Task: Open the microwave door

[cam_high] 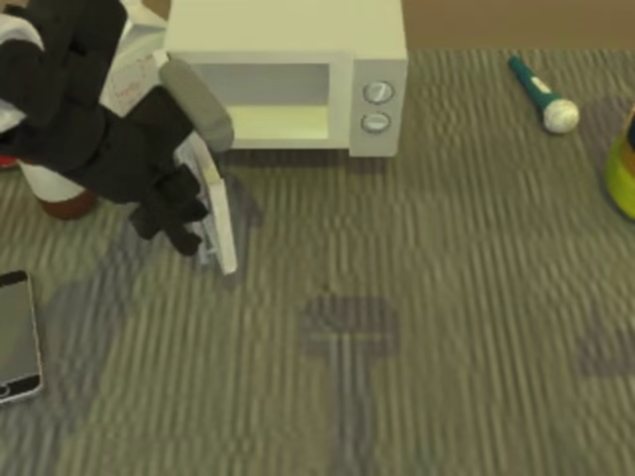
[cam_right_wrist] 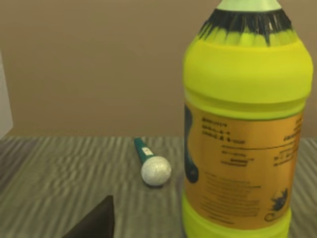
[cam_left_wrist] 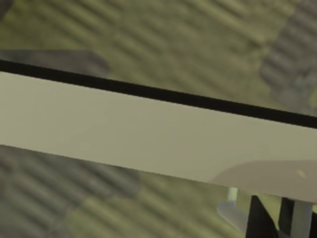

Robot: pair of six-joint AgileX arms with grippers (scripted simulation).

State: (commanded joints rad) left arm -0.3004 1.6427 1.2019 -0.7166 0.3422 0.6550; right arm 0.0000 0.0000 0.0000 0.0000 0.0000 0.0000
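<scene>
The microwave door [cam_high: 216,203] stands swung wide open, edge-on to the top view. Its long axis runs from the hinge at the front left corner of the microwave [cam_high: 288,74] out toward the near edge of the table [cam_high: 417,377], with the free end nearest. The grey mesh window shows at the hinge end.

The left gripper [cam_high: 184,223] is at the door's free end, on its left face, touching or just beside the panel. Whether its fingers clamp the door cannot be told. The left wrist view shows a pale band with a dark edge crossing the frame.

Farther back, the microwave sits at the far edge of the table, left of centre. Its cream cavity faces the near edge; its two knobs [cam_high: 377,107] are on the right panel.

At the left edge lies a phone [cam_high: 18,337]. At the far right lie a teal microphone [cam_high: 544,96] and a yellow bottle [cam_right_wrist: 245,124]. The right gripper is out of sight; the right wrist view faces the bottle.
</scene>
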